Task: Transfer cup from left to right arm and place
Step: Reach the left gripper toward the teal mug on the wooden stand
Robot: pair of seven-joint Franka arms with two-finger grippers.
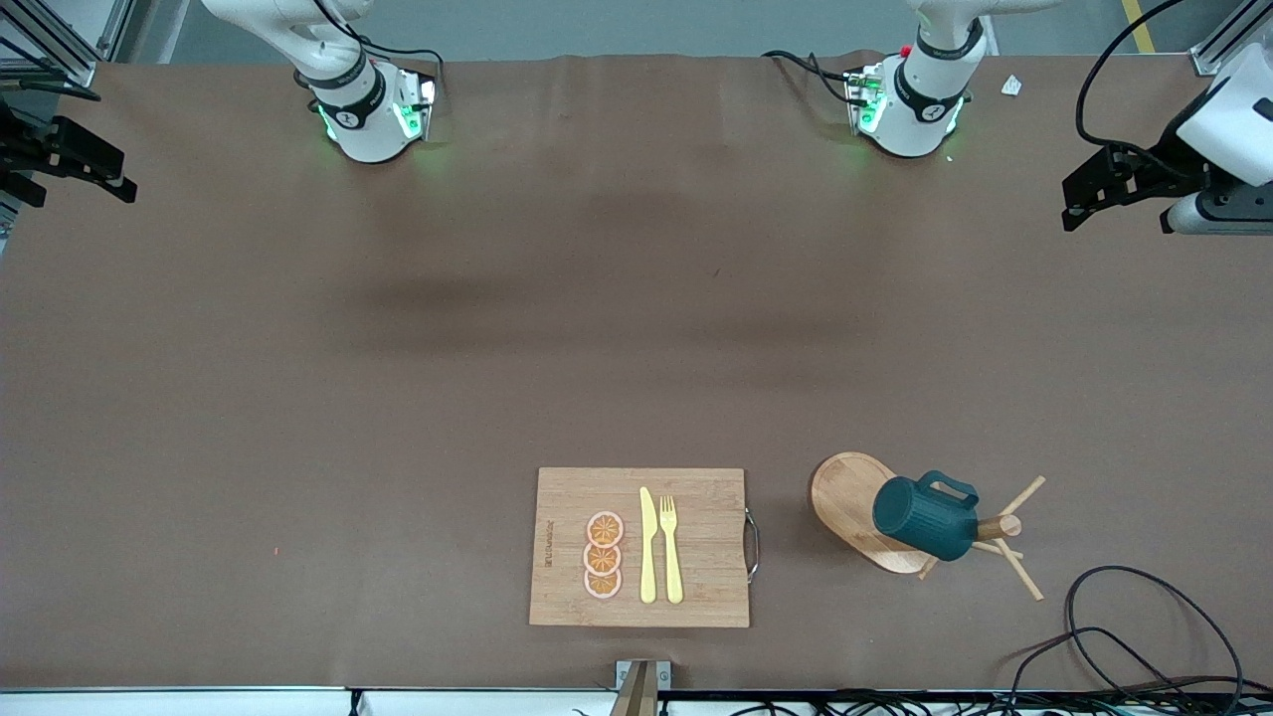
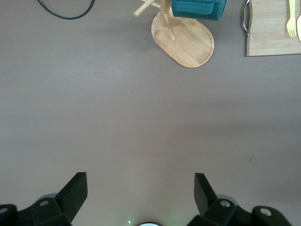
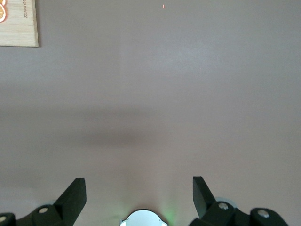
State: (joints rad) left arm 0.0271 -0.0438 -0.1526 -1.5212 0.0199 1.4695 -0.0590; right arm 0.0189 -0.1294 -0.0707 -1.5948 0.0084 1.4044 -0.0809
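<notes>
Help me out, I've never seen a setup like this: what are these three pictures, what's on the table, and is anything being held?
Two robot arms stand at a brown table. The front view looks down from across it; the other two come from cameras on the arms' wrists. The left gripper and the right gripper hang open over bare table at their own ends, holding nothing. Near the front camera, a dark teal cup hangs on a wooden peg rack toward the left arm's end. Beside it lies a cutting board with orange slices, a yellow knife and a yellow fork.
</notes>
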